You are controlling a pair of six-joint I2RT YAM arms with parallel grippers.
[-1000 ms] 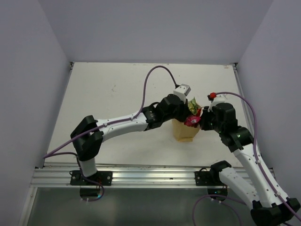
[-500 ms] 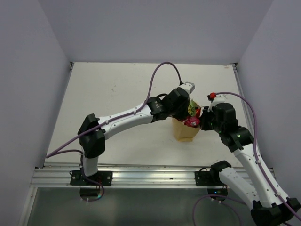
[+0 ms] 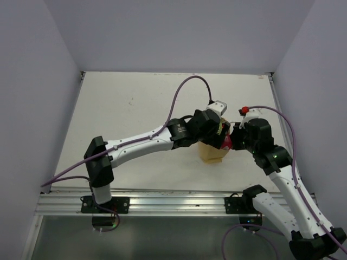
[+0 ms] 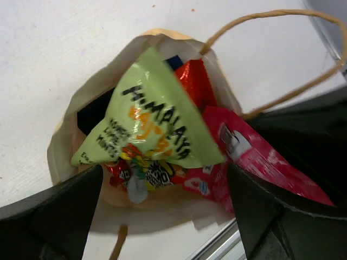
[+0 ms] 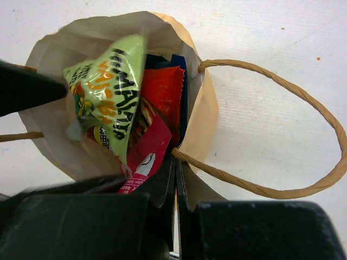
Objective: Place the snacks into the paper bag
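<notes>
The tan paper bag [image 3: 211, 154] stands upright near the table's right side, its mouth [image 4: 70, 130] open. A green packet [image 4: 152, 116] lies loose across the mouth, on top of red [image 4: 255, 157], orange [image 5: 162, 92] and blue [image 5: 181, 103] snacks inside. My left gripper [image 4: 162, 216] hovers right over the bag, open, its fingers [image 4: 54, 211] wide on either side of the mouth and holding nothing. My right gripper [image 5: 176, 162] is shut on the bag's right rim, where a loop handle [image 5: 303, 108] is rooted.
The loop handle [image 4: 271, 32] by my right gripper arches over the white tabletop [image 3: 130, 114] beyond the bag. Both arms crowd the bag from left and right. Grey walls enclose the table, and an aluminium rail [image 3: 168, 201] runs along its near edge.
My left gripper has moved over the bag and opened, letting go of the green packet, which now rests in the bag's mouth. The right gripper has kept its hold.
</notes>
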